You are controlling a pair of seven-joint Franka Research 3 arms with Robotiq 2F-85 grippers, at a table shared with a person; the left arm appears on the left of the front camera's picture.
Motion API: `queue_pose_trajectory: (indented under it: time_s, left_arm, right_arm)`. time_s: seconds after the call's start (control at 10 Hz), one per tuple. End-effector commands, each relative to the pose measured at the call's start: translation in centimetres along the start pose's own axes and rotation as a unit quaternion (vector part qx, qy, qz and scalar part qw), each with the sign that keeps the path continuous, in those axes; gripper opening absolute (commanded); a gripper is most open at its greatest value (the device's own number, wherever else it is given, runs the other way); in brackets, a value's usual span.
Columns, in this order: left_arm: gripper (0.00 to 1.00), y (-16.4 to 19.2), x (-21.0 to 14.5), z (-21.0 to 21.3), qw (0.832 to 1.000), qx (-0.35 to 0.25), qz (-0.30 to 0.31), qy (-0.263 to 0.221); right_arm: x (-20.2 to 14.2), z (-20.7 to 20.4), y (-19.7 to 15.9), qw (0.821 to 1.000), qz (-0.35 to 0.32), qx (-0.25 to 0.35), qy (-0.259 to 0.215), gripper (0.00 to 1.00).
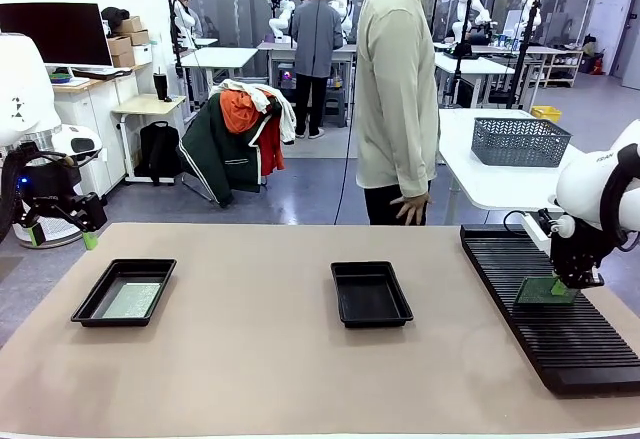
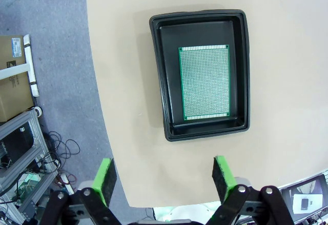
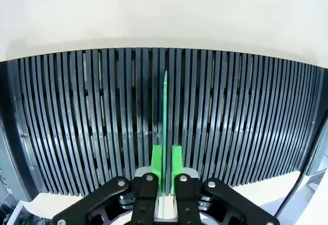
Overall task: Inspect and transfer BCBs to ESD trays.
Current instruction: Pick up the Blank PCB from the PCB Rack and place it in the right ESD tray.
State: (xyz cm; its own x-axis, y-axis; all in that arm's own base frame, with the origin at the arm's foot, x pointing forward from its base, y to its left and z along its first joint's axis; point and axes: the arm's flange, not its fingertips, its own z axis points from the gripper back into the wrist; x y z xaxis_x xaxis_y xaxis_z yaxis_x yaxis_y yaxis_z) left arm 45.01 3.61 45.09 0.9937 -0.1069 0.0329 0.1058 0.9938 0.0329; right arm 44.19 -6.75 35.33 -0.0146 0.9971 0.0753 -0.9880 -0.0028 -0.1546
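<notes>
Left gripper (image 2: 164,179): its two green pads are wide apart and hold nothing. In the front view it (image 1: 64,237) hangs in the air by the far left corner of the table (image 1: 250,359).

Right gripper (image 1: 562,284): squeezed tight on a green board, over the far part of the slotted rack (image 1: 560,349).

Held BCB (image 1: 545,292): the front view shows its flat green face, leaning, with its low edge down at the rack's ribs. The right wrist view shows it (image 3: 165,97) from the thin side, as one green line between the pads, running the same way as the ribs. I cannot tell if it sits in a slot.

Left ESD tray (image 1: 85,311): near the left edge of the table.

BCB in the tray (image 2: 204,82): the left wrist view looks straight down on it, lying flat on the tray's floor, with rows of tiny dots on it. The front view shows it (image 1: 133,300) as a pale green patch.

Middle ESD tray (image 1: 338,294): in the middle of the table, with a bare black floor.

Slotted rack: long and black, along the right edge of the table. The right wrist view shows its many thin ribs (image 3: 77,122) up close.

Person (image 1: 395,89): stands at the far edge of the table, one hand (image 1: 410,209) hanging down.

Mesh basket (image 1: 520,142): grey, on a white table behind.
</notes>
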Motion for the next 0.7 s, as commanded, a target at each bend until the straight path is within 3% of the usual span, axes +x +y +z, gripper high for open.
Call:
queue_pose_trajectory:
  time_s: [0.0, 0.1, 0.6]
  left_arm:
    - [1.0, 0.1, 0.0, -0.2, 1.0, -0.003, -0.003, -0.004]
    - [1.0, 0.1, 0.0, -0.2, 1.0, -0.003, -0.003, -0.004]
    - [1.0, 0.1, 0.0, -0.2, 1.0, -0.003, -0.003, -0.004]
  right_arm:
    - [-0.3, 0.2, -0.2, 1.0, 0.015, 0.009, -0.016, 0.04]
    - [-0.3, 0.2, -0.3, 1.0, 0.014, 0.01, -0.015, 0.0]
    - [-0.2, 1.4, -0.5, 1.0, 0.009, 0.005, -0.009, 0.0]
